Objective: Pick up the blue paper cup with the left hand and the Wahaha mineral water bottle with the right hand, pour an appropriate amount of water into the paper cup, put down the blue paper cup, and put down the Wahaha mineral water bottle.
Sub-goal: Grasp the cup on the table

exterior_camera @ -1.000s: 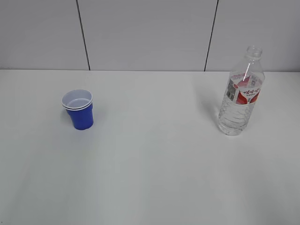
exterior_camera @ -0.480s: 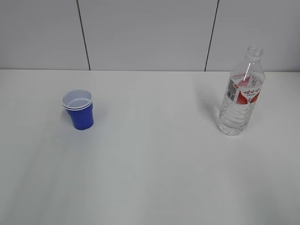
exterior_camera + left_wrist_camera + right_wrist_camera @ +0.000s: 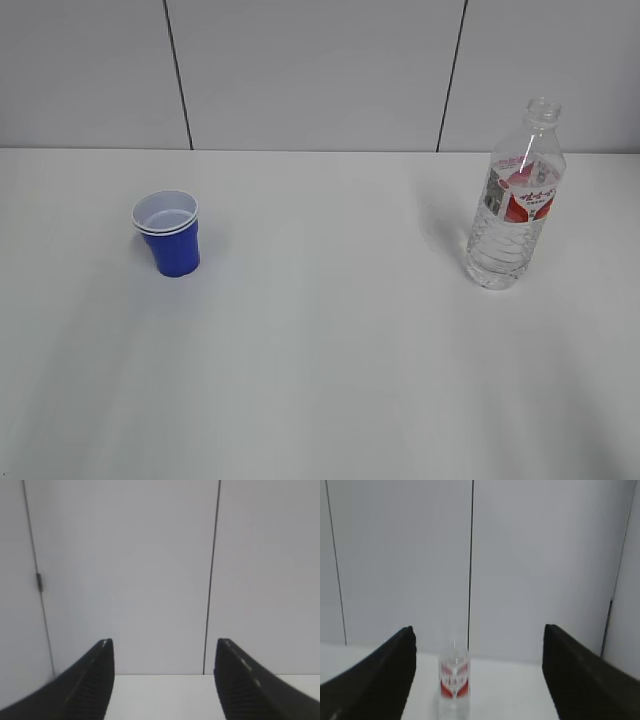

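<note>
Tapered blue paper cup (image 3: 168, 233), ribbed clear bottle (image 3: 513, 198) upright; left hand (image 3: 162, 680) and right hand (image 3: 479, 675) spread, seemingly empty.

Red-white label (image 3: 522, 193) on bottle (image 3: 513, 200) has print, too small to read.

Plain white table (image 3: 330, 380) before a pale grey panelled wall (image 3: 310, 70) with thin dark seams

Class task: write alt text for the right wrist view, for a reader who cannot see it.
The Wahaha mineral water bottle stands upright on a white table, framed between the right hand's open black fingers. Behind it is a pale panelled wall.
</note>
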